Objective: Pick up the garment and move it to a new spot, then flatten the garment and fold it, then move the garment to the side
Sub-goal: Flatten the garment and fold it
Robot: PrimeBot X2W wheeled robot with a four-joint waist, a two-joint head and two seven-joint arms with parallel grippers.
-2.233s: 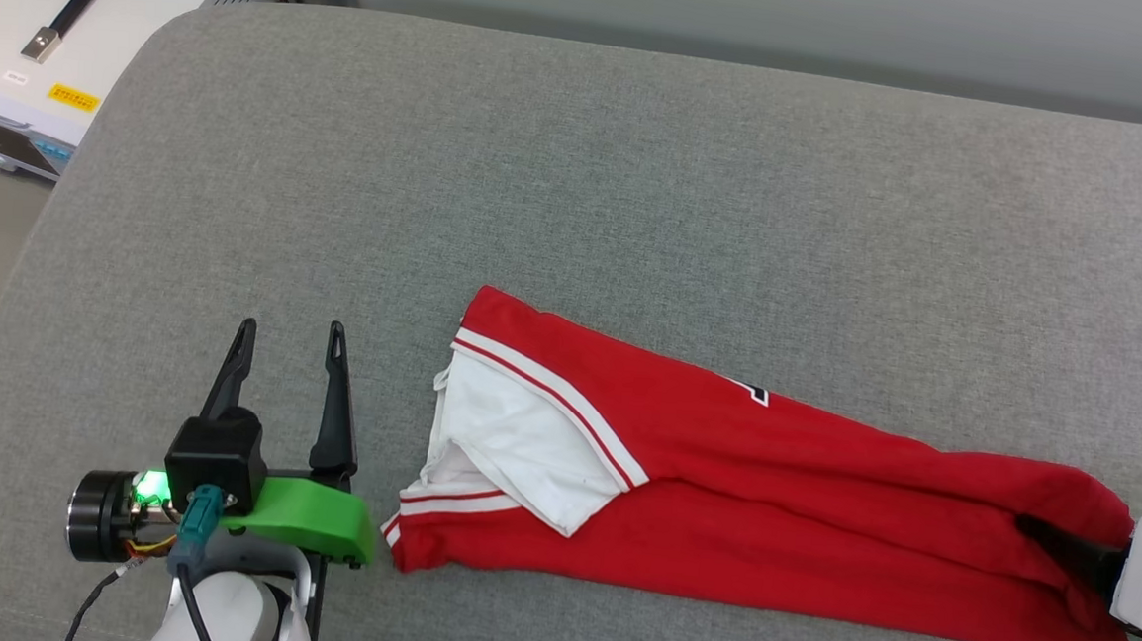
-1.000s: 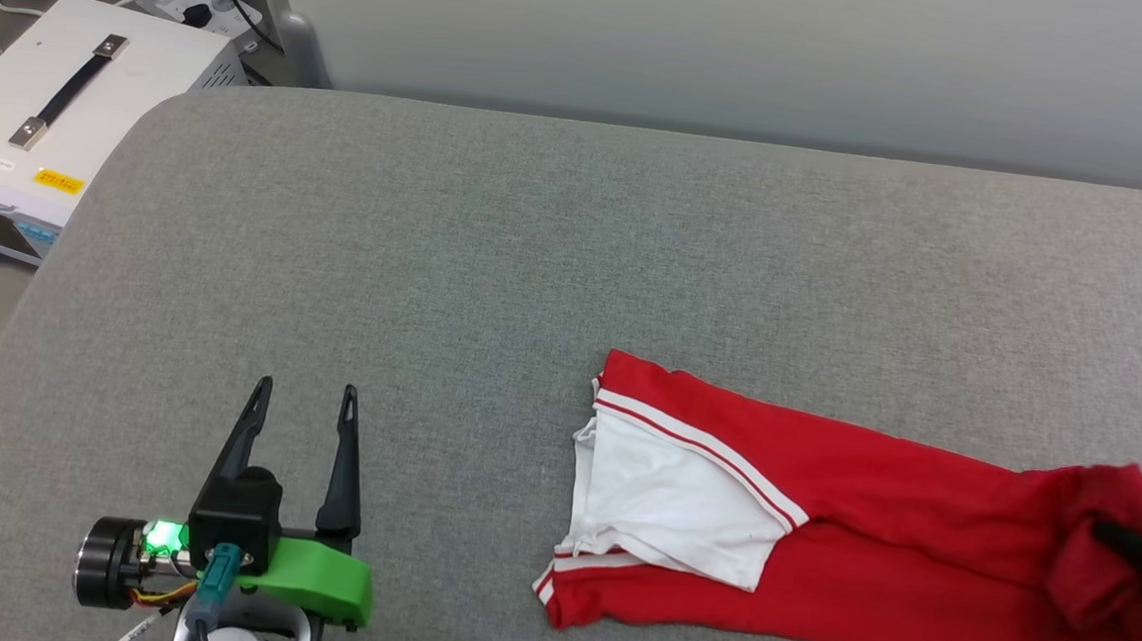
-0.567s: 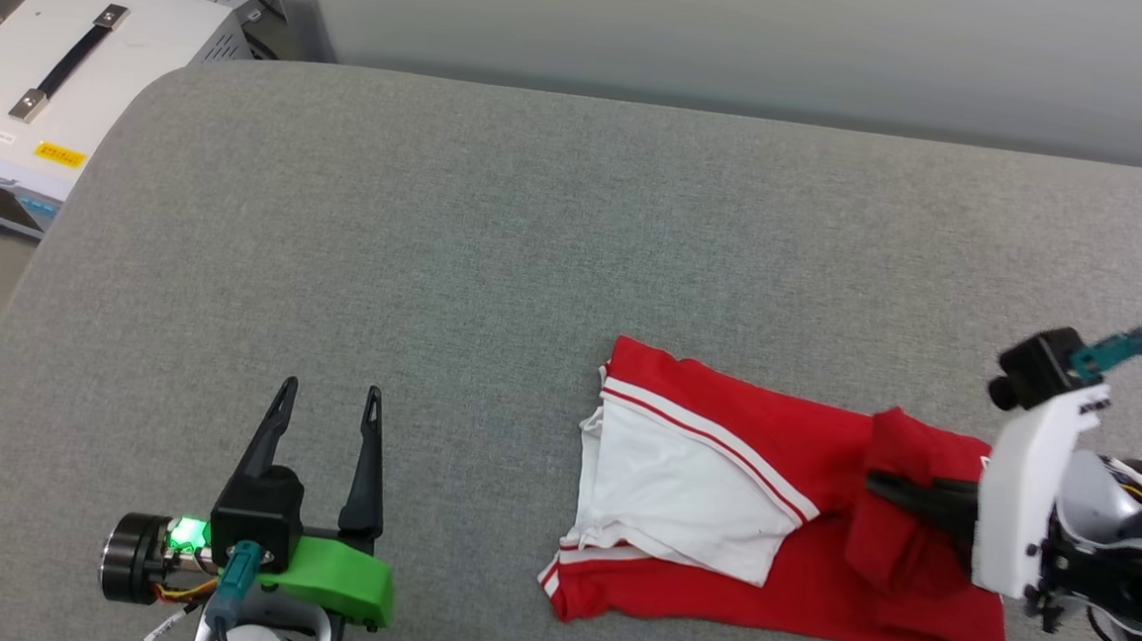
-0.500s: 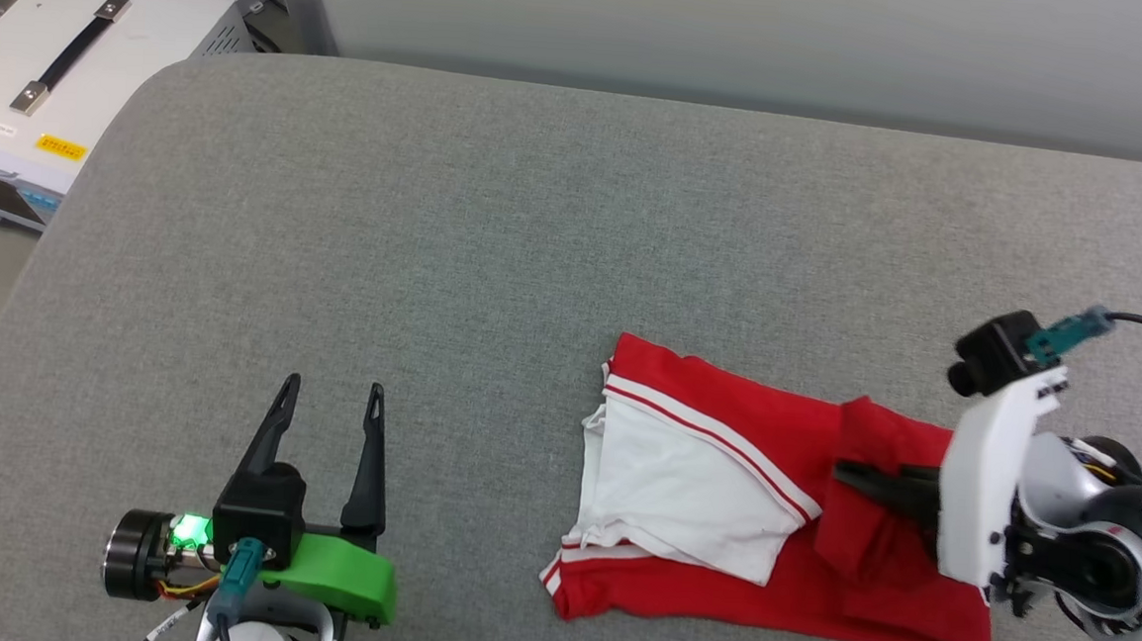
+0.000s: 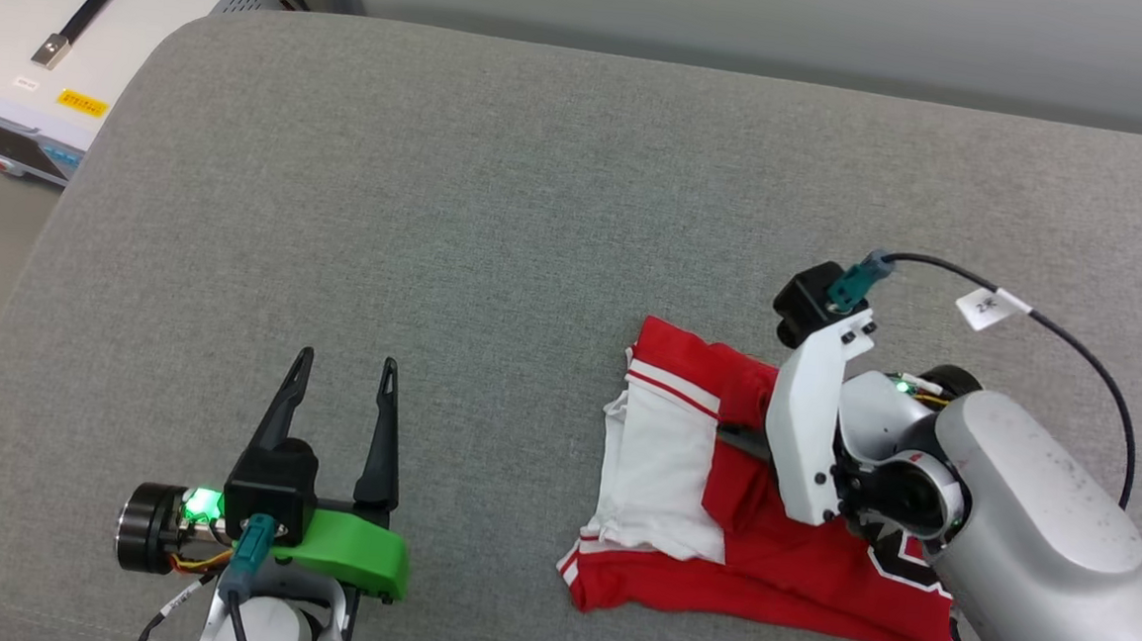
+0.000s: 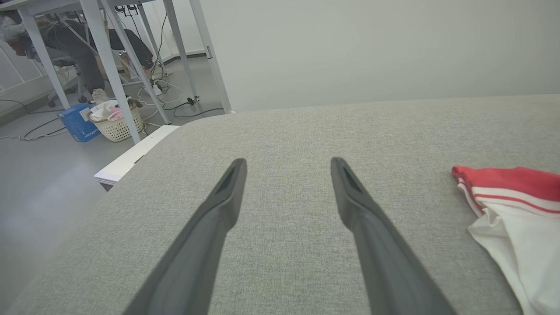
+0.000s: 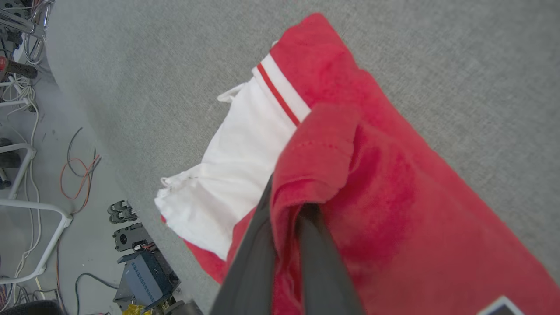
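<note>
Head view: the left pincer (image 5: 348,358) hangs above the grey bench (image 5: 499,207), fingers spread and empty. The garment (image 5: 774,571) lies well off to its right. The right pincer (image 5: 734,437) is over the garment, fingers mostly hidden behind their white mount. One dark finger pokes out towards the white sleeve (image 5: 661,465) just ahead of it. Red cloth is bunched under that pincer, and black lettering (image 5: 898,559) peeks out behind its wrist.

Left wrist view: the left pincer (image 6: 288,162) stands released, with only bare bench (image 6: 306,127) between and beyond its tips. The garment (image 6: 512,205) starts to the right of its right finger, apart from it.

Right wrist view: the right pincer (image 7: 286,210) is clenched on a doubled fold of the red garment (image 7: 393,183). The cloth wraps over its tips and the sleeve (image 7: 236,166) lies ahead and to the left.

This looks like the folding step, with the pinched end being brought over the body towards the sleeve end. To do it well:
- Carry the fold low and straight on ahead of the pincer, so the lower layer is not dragged along.
- Line the held edge up with the striped trim before lowering.
- Let go only once the cloth lies down under its own weight.
- Draw the fingers back along their own length so the fold does not snag and open.
- The idle left pincer could hold down the garment's nearest edge if it starts to slide.
</note>
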